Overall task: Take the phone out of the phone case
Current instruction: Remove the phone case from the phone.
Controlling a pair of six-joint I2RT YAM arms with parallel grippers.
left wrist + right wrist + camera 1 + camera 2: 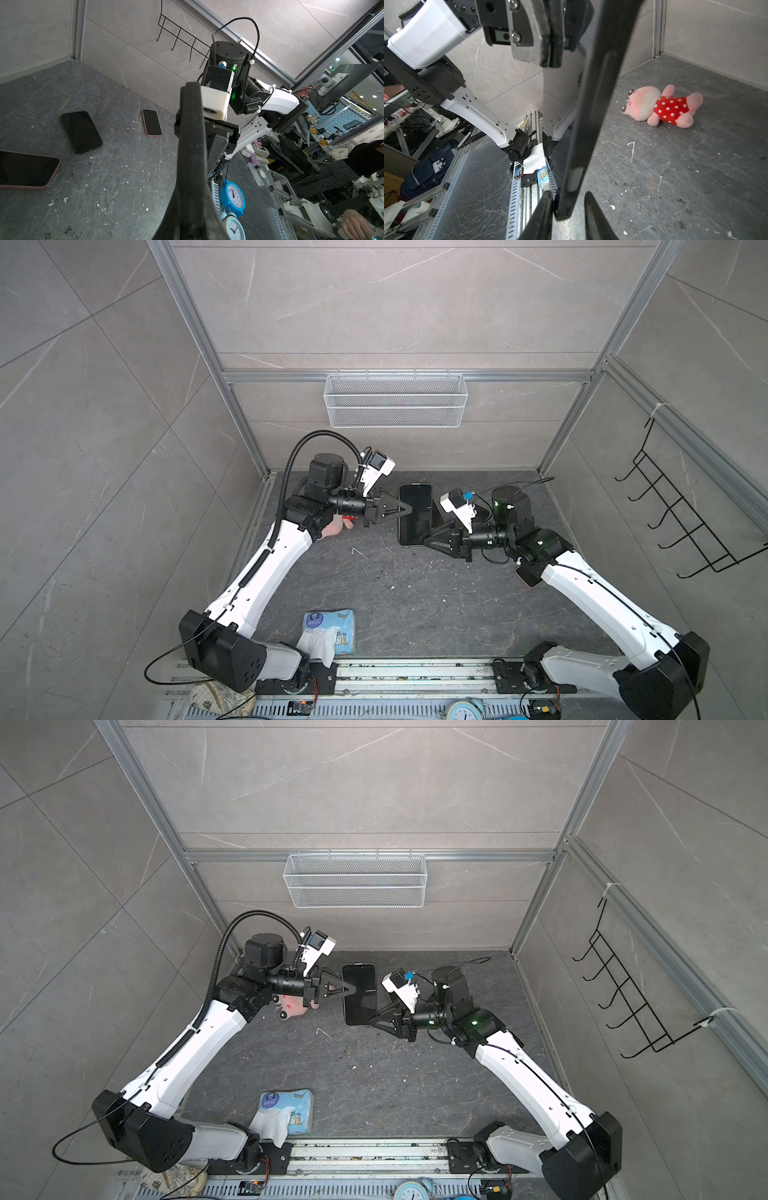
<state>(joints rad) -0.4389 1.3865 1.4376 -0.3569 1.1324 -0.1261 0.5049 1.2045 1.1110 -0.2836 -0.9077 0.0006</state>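
Table: the dark grey stone table [415, 593] lies under the left gripper [406, 508] and the right gripper [428, 538].
Basket: a white wire mesh basket [395, 400] hangs on the back wall, far past both grippers.
Hooks: a black wire hook rack [681, 514] sits on the side wall, well out past the right gripper.
Tissues: a soft blue and white tissue pack [332, 632] lies on the table, well back from the left gripper.
Phone: the black flat phone [415, 514] is up in the air between the two grippers, shiny face up. Its case cannot be told apart from it.
Left gripper: its fingers [546, 41] are pressed together on the phone's long edge.
Right gripper: its fingers [544, 212] are spread, one on each side of the phone's corner. One touches it, and the other has a gap.
Toy: a pink plush toy in a red dotted dress [660, 106] lies on the table below the left gripper.
Other phones: a bare black phone [82, 132] and a small pink-rimmed phone [151, 122] lie flat on the table, lower than the left gripper.
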